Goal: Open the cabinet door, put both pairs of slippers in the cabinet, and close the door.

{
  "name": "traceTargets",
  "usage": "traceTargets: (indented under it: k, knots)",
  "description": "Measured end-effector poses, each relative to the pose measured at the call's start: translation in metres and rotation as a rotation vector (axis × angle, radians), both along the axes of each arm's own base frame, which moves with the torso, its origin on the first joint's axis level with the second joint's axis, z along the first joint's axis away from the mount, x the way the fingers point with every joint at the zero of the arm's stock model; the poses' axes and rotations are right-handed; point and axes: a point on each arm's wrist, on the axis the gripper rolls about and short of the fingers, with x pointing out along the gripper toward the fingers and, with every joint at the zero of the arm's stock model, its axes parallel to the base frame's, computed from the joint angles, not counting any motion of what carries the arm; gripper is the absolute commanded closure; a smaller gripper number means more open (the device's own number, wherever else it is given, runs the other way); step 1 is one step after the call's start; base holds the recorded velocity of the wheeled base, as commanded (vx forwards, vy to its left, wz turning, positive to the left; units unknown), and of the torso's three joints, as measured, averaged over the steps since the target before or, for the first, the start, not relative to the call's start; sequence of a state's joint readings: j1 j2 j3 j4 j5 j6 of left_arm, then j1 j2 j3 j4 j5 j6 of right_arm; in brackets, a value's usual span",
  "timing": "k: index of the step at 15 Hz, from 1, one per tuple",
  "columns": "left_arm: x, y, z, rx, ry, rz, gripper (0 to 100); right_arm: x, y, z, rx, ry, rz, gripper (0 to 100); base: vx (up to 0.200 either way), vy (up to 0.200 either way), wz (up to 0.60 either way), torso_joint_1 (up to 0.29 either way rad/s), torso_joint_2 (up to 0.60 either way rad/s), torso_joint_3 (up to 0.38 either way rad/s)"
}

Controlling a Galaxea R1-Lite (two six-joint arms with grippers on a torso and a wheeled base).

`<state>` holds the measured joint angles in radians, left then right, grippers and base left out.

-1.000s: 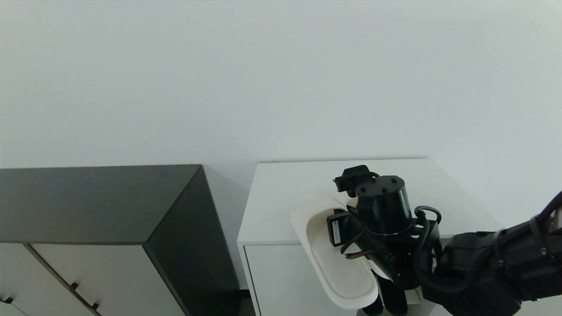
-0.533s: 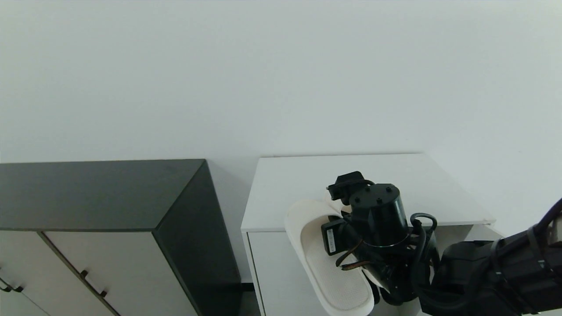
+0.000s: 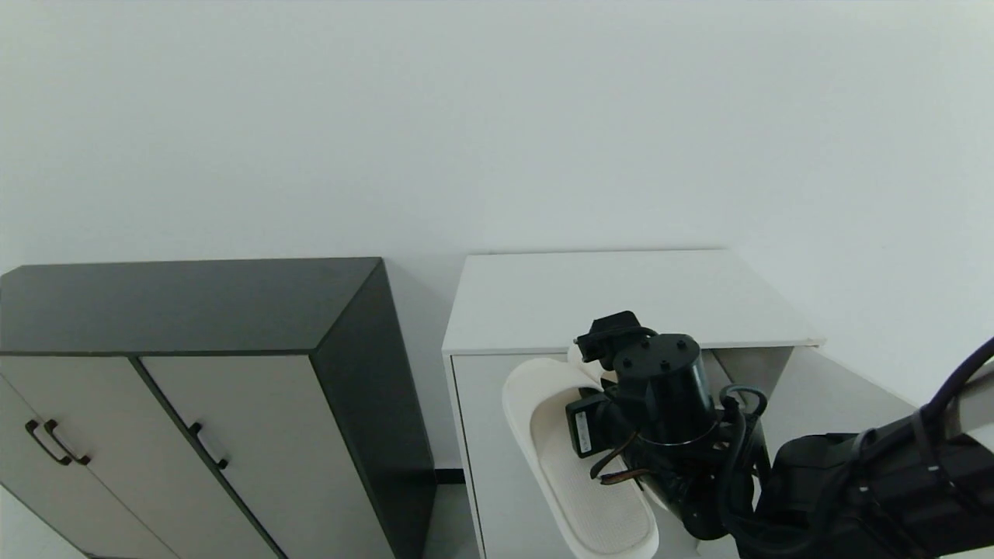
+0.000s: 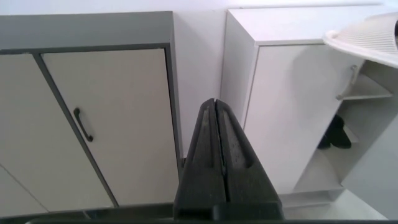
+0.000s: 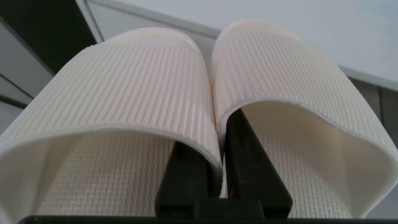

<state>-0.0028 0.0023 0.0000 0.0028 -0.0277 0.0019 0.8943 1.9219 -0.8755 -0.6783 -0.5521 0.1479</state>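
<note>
Between the earlier head frames and now the whole picture has shifted, so the camera has moved: more of both cabinet fronts shows. Against the white cabinet [image 3: 606,295] the right arm has come lower. A second ago the cream slippers [image 3: 590,473] overlapped its top edge; now they hang in front of its closed left panel, below that edge.

The right arm comes in from the lower right of the head view, wrist upright, with the pair held side by side and tilted, soles facing away from the wrist. The right gripper [image 5: 222,155] is closed on the two inner strap edges where the slippers meet, its fingers pinching them together.

The left gripper [image 4: 215,109] has its fingers pressed together with nothing between them, and points toward the gap between the dark cabinet [image 4: 87,31] and the white one.

Its right half stands open, showing a shelf [image 4: 367,90] and a dark pair [image 4: 336,132] on a lower one
</note>
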Motion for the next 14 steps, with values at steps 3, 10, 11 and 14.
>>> traceTargets:
  k: [3, 10, 11, 14]
  knots:
    - [0.0, 0.0, 0.0, 0.0, 0.0, 0.0, 100, -0.0015, -0.0018, -0.004, -0.012, 0.01, 0.004, 100, 0.0, 0.0, 0.0, 0.0, 0.0, 0.0]
    - [0.0, 0.0, 0.0, 0.0, 0.0, 0.0, 100, -0.0014, -0.0022, -0.0047, 0.003, -0.014, 0.006, 100, 0.0, 0.0, 0.0, 0.0, 0.0, 0.0]
    - [0.0, 0.0, 0.0, 0.0, 0.0, 0.0, 100, -0.0018, -0.0021, -0.0053, 0.002, -0.013, 0.008, 100, 0.0, 0.0, 0.0, 0.0, 0.0, 0.0]
    - [0.0, 0.0, 0.0, 0.0, 0.0, 0.0, 100, -0.0028, -0.0033, -0.0087, -0.008, -0.004, 0.01, 100, -0.067, -0.067, 0.0, 0.002, 0.0, 0.001]
